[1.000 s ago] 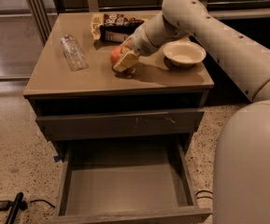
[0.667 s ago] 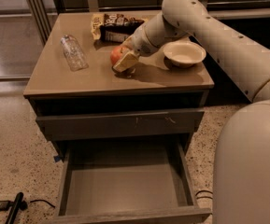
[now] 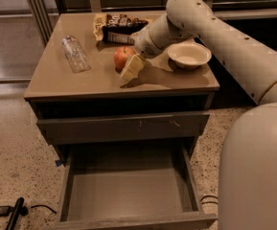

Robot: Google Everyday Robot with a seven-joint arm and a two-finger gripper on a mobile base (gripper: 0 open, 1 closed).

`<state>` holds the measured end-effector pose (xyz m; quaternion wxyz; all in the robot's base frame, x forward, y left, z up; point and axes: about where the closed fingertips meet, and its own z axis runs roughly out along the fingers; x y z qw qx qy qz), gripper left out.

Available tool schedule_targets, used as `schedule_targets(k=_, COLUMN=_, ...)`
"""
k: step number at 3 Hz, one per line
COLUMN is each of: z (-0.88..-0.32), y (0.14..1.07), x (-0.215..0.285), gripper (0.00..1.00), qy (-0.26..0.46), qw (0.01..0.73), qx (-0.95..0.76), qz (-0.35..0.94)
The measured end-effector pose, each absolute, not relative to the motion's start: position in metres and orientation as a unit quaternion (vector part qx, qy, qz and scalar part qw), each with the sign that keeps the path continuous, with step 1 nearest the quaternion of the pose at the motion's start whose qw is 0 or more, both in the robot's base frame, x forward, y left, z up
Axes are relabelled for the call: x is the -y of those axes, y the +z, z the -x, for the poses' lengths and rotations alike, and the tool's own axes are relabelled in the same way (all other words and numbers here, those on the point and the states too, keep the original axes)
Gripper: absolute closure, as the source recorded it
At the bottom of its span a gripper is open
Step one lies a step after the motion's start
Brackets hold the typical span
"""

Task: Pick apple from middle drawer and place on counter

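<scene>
The red and yellowish apple is on the tan counter, near its middle. My gripper reaches in from the right and is open at the apple, with one cream finger against the apple's front right side. The other finger is hidden behind the apple. The apple is on the counter surface. The middle drawer is pulled wide open below, and its plain grey inside holds nothing.
A clear plastic bottle lies on the counter's left part. A snack bag lies at the back. A white bowl stands at the right, close to my arm. A closed scratched drawer front sits above the open drawer.
The gripper has opened and shifted very slightly to the right and toward the front. Nothing else has moved.
</scene>
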<state>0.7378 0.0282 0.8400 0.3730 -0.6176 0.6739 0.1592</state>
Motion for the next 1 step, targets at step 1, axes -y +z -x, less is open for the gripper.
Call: schedule_targets(k=1, z=-0.7378, y=0.84, x=-0.0283, gripper=0.0, qy=0.159, qw=0.373, qx=-0.674, qz=0.618)
